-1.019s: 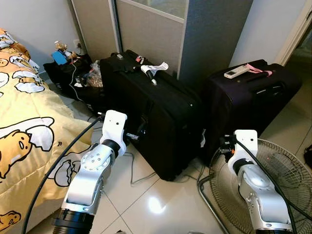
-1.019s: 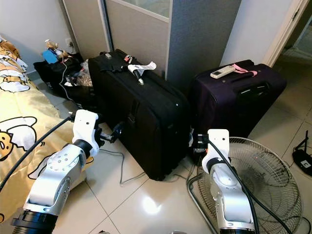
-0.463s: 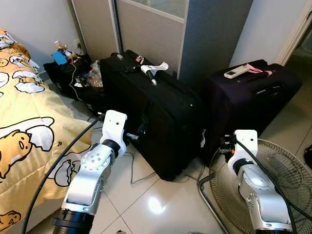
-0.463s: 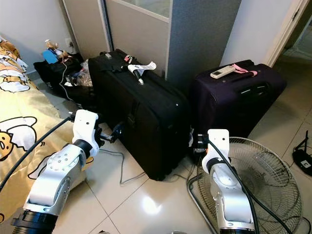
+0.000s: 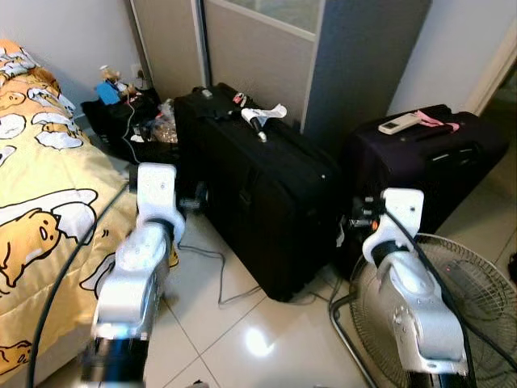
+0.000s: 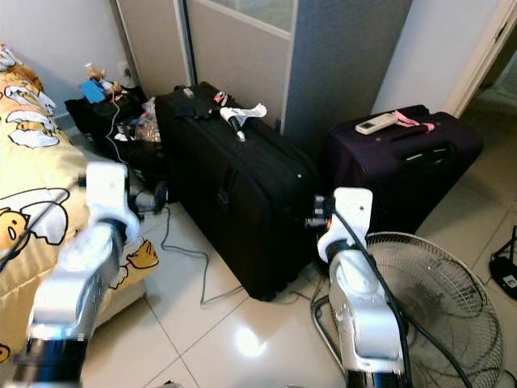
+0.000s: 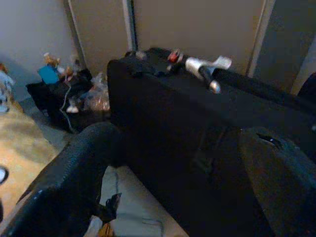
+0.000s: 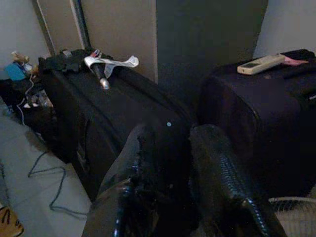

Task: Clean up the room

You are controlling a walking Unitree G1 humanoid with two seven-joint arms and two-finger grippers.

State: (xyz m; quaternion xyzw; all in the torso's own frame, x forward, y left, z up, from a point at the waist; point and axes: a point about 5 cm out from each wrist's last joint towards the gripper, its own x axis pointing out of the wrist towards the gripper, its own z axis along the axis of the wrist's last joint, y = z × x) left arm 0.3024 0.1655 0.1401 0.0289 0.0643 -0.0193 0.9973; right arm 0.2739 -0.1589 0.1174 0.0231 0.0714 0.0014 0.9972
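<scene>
Two shut suitcases in mid frame, with small things on top.

Black suitcase (image 5: 258, 202) with a white-tagged handle; purple suitcase (image 5: 420, 174) with a remote (image 5: 398, 124). Since before, whole picture slid sideways, arms blurred. Left gripper (image 7: 173, 163) wide open, empty, before the black case. Right gripper (image 8: 170, 163) a little open, empty.

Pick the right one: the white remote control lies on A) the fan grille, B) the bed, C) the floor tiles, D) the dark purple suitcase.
D: the white remote control rests flat on top of the dark purple suitcase, beside a pink strap.
</scene>
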